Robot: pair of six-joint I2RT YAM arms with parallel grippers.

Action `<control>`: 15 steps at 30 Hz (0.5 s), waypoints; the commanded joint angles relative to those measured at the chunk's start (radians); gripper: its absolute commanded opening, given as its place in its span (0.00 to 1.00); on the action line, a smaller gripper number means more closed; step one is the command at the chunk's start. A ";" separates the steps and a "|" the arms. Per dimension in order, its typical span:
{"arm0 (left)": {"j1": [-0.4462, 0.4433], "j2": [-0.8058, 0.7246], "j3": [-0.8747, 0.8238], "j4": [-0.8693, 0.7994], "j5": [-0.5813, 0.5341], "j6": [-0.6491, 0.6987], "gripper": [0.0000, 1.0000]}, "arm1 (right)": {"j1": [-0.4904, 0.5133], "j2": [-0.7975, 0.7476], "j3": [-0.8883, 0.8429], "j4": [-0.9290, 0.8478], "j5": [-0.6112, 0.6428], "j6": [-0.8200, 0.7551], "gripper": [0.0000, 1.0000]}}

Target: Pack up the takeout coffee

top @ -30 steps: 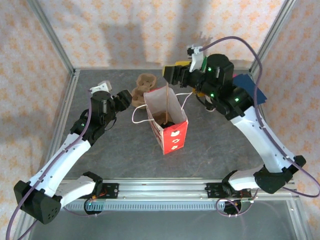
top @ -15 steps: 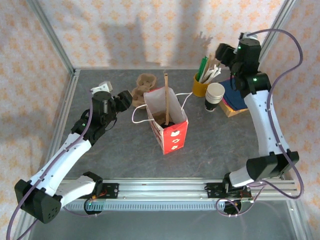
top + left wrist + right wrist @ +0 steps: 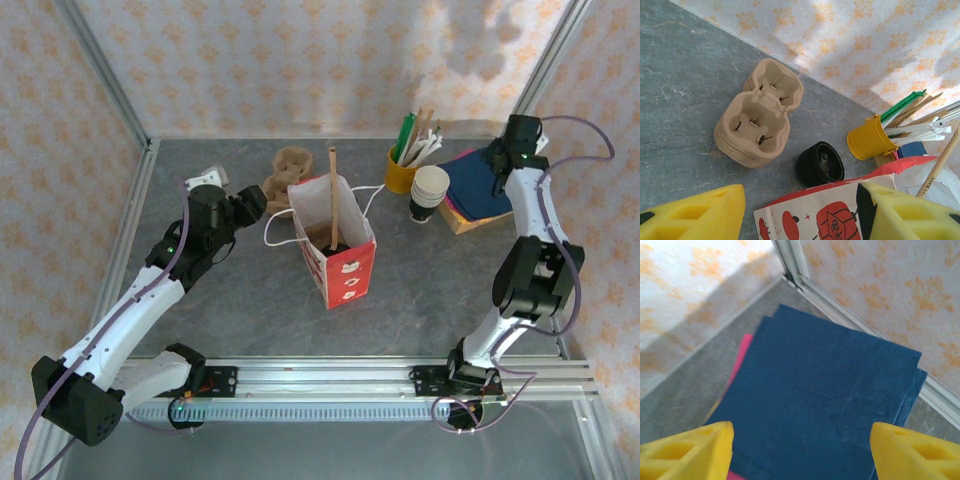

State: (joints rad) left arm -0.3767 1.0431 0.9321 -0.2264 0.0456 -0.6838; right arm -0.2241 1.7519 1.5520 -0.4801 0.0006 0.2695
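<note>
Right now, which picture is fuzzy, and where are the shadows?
Right wrist view: the blue sheet looks soft. Left wrist view: cup carrier sharp, sunny patches on the wallpaper. Top view: dark shadow on the back wall.

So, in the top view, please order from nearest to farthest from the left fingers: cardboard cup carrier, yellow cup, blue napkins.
1. Cardboard cup carrier, just beside the left fingers.
2. Yellow cup, right of centre.
3. Blue napkins, far right.

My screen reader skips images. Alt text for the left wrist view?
A stack of cardboard cup carriers lies on the table beside a black lid, with a yellow cup of stirrers to the right and a red-and-white bag below.
</note>
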 commanded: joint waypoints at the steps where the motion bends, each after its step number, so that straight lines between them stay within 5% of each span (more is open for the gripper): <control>1: 0.012 0.005 0.002 0.025 0.010 -0.007 0.62 | -0.004 0.087 0.055 -0.019 0.008 -0.005 0.73; 10: 0.012 0.033 0.141 -0.025 -0.021 0.122 0.63 | -0.011 0.275 0.164 -0.056 0.026 -0.031 0.77; 15: 0.012 0.140 0.312 -0.024 0.075 0.191 0.62 | -0.011 0.339 0.204 -0.081 0.031 -0.033 0.79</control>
State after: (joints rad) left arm -0.3767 1.1423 1.1656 -0.2562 0.0635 -0.5694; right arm -0.2302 2.0655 1.7172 -0.5190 0.0010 0.2501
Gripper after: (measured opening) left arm 0.624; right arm 0.786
